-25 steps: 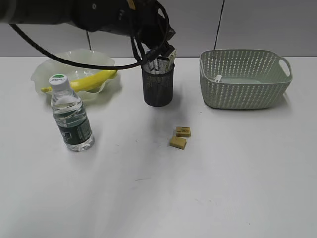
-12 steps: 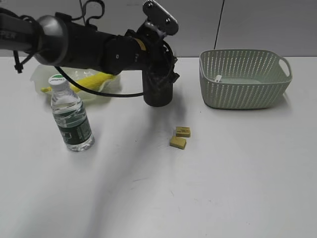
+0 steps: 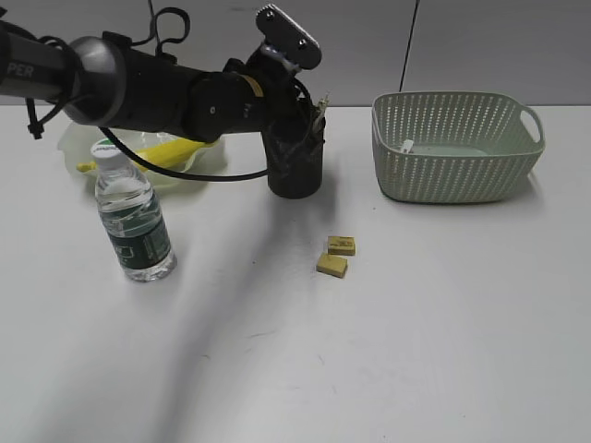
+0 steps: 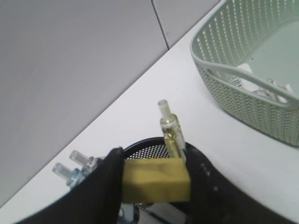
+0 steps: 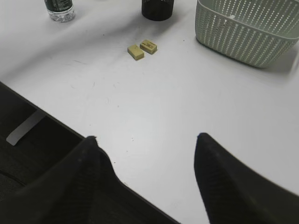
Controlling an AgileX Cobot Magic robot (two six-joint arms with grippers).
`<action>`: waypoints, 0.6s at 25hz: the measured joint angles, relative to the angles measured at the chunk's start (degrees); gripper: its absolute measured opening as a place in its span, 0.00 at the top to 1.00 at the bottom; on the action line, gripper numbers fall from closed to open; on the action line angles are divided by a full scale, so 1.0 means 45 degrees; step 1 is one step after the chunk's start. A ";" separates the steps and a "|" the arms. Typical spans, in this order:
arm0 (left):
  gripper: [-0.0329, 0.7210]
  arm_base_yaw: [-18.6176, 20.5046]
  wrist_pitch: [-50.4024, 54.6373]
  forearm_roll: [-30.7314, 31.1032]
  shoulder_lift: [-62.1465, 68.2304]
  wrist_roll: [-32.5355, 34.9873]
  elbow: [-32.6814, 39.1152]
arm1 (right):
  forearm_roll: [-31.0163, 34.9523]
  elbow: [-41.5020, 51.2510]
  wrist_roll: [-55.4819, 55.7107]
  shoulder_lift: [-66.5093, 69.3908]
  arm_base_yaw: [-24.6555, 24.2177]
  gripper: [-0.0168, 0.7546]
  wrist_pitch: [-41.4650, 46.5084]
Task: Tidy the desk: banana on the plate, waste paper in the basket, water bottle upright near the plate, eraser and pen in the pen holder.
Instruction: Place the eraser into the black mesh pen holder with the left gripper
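My left gripper (image 4: 156,161) is shut on a yellow eraser (image 4: 156,179), right above the mouth of the black mesh pen holder (image 4: 149,147), where a clear pen (image 4: 170,130) stands. In the exterior view the left arm covers the pen holder's (image 3: 295,171) top. Two more erasers (image 3: 341,245) lie on the desk in front of it. The banana (image 3: 175,148) lies on the plate (image 3: 74,138). The water bottle (image 3: 134,221) stands upright near it. Waste paper (image 3: 407,145) lies inside the basket (image 3: 452,157). My right gripper (image 5: 147,136) is open above the desk's near edge.
The two loose erasers (image 5: 136,52) lie side by side between the pen holder and the front of the white desk (image 3: 416,351). The basket stands at the back right. A grey wall runs behind the desk.
The left arm has come down from high above the pen holder to just over its mouth, with the eraser in its jaws. The right gripper has not moved.
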 joint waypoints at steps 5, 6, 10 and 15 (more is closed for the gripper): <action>0.43 0.0000 -0.0584 0.0000 0.0000 0.0000 0.0000 | 0.0000 0.0000 0.0000 0.0000 0.0000 0.32 0.0000; 0.43 0.0000 -0.0684 0.0000 0.0000 0.0000 0.0000 | 0.0000 0.0000 0.0000 0.0000 0.0000 0.32 0.0000; 0.43 0.0000 -0.0702 -0.0018 -0.0147 0.0000 0.0000 | 0.0000 0.0000 0.0011 0.0000 0.0000 0.32 0.0000; 0.43 0.0000 0.0346 -0.0364 -0.1434 0.0000 0.0000 | 0.0000 0.0000 0.0011 0.0000 0.0000 0.32 0.0000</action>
